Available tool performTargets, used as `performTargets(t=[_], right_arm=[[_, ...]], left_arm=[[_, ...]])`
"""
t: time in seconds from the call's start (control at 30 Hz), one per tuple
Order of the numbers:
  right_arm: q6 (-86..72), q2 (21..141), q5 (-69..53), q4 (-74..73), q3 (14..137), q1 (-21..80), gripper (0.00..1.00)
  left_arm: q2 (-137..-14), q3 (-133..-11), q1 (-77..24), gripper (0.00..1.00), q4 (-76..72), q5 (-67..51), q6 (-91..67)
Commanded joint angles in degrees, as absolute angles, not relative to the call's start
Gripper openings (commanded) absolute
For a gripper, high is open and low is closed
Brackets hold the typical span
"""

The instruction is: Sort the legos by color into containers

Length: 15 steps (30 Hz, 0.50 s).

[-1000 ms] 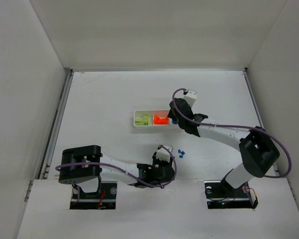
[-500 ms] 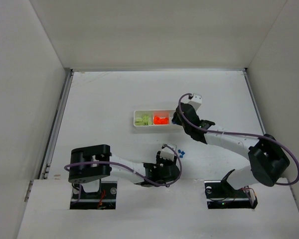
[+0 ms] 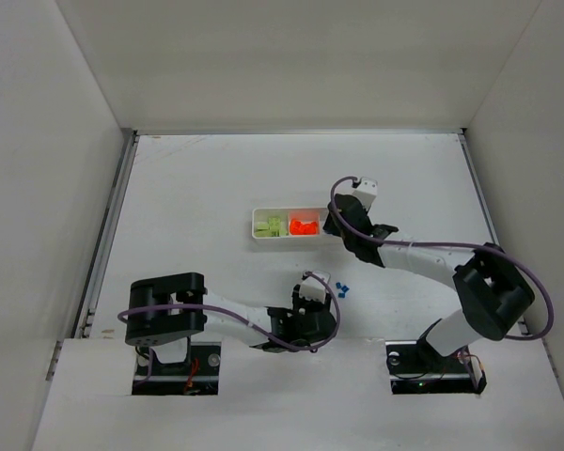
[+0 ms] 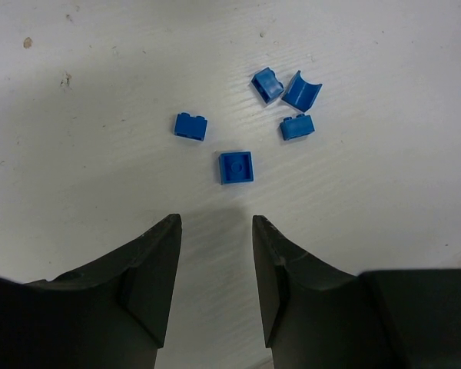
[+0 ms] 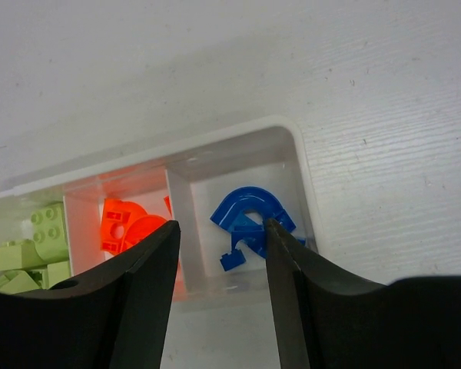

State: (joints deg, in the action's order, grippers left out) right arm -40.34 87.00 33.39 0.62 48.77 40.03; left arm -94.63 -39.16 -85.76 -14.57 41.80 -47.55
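The white three-compartment tray (image 3: 259, 234) (image 5: 238, 134) holds lime green bricks (image 3: 272, 226) (image 5: 38, 238) on the left, orange bricks (image 3: 304, 225) (image 5: 123, 231) in the middle and blue bricks (image 5: 250, 223) on the right. My right gripper (image 3: 333, 224) (image 5: 221, 231) is open and empty above the blue compartment. Several loose blue bricks (image 3: 342, 288) (image 4: 236, 167) lie on the table. My left gripper (image 3: 318, 299) (image 4: 215, 227) is open and empty, just short of them.
White walls enclose the table on three sides (image 3: 291, 66). A metal rail (image 3: 108, 225) runs along the left edge. The arm bases (image 3: 177, 362) sit at the near edge.
My right gripper has shifted over the tray's right end and a little toward the near edge. My left arm has crept slightly toward the loose blue bricks.
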Motion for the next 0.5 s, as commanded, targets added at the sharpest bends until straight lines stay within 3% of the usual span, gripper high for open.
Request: performTargets(t=[0.0,0.17,0.2,0.33,0.47], right_arm=[[-37.1,87.9,32.6,0.7,52.1,40.6,0.54],[-34.5,92.0,33.3,0.2,53.4,39.9,0.53],[-35.6,91.3,32.2,-2.4,54.0,39.8,0.5],[-38.3,83.3,34.7,6.0,48.0,43.1,0.54],[-36.3,80.6,34.3,4.7,47.8,42.8,0.55]], left_arm=[[-91.4,-38.6,-85.5,0.4,-16.5,42.4,-48.3],[-91.4,-39.0,-85.8,0.41,-17.2,41.8,-48.0],[-91.2,-39.0,-85.9,0.41,-17.4,41.7,-47.7],[-90.8,-37.9,-85.4,0.41,-18.5,41.5,-48.0],[-91.0,-38.5,-85.1,0.42,-18.7,41.4,-47.3]])
